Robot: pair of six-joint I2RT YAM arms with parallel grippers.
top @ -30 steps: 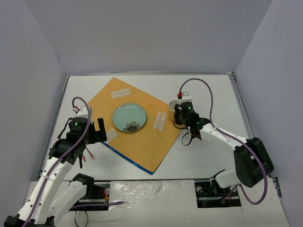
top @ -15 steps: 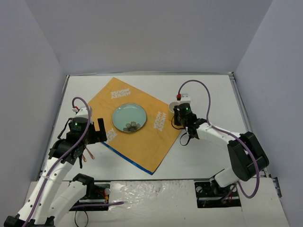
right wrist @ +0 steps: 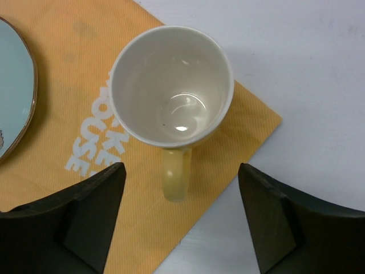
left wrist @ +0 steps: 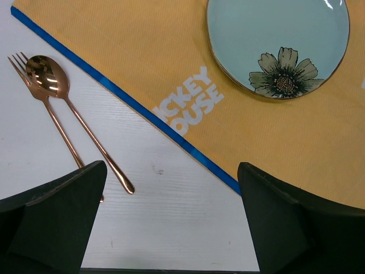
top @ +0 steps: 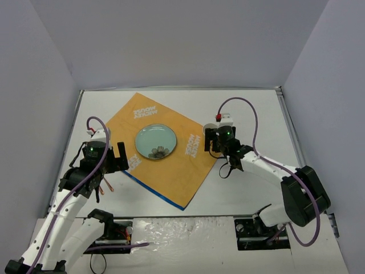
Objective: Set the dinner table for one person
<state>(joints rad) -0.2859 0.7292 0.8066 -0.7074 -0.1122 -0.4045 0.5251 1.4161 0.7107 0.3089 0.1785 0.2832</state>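
Top external: white dinner table (top: 188, 103) (lavender-grey walls (top: 171, 40)) under orange cloth (top: 171, 177)

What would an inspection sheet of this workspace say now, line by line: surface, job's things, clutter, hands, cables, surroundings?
Surface: white dinner table; orange cloth lies askew on it.
Job's things: blue plate on the cloth; empty mug upright on the cloth's corner; fork and spoon side by side on bare table, beside the cloth's blue edge.
Clutter: nothing seen.
Hands: left hand open, empty, over the cloth's edge; right hand open above the mug, not gripping it.
Cables: a purple cable loops off the left arm, another off the right.
Surroundings: lavender-grey walls on three sides.
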